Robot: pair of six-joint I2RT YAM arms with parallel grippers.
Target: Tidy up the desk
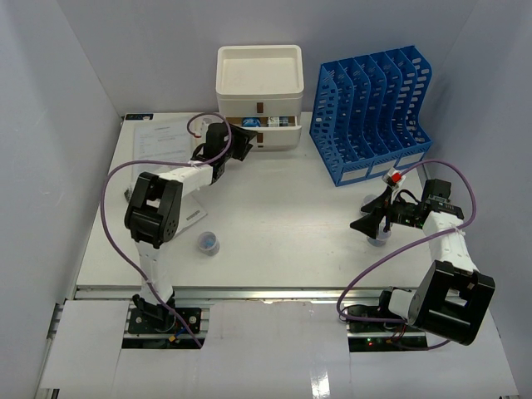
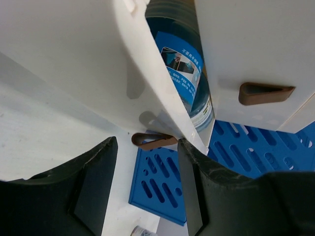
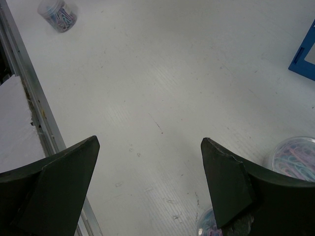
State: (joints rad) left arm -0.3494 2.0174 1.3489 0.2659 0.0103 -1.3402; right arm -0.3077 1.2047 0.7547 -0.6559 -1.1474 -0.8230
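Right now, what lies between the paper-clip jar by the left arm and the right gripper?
Nothing: only bare desk between paper-clip jar and right gripper, in the top view.

There's a blue label (image 2: 183, 69) on the bottle (image 2: 170, 27) in the open drawer (image 2: 147, 98), white Chinese characters over a small picture, too slanted to read. On the desk (image 1: 291, 216), a printed sheet (image 1: 162, 137), its lines too small to read.

Top camera overlooks the desk (image 1: 283, 216); wrist cameras view it closely.
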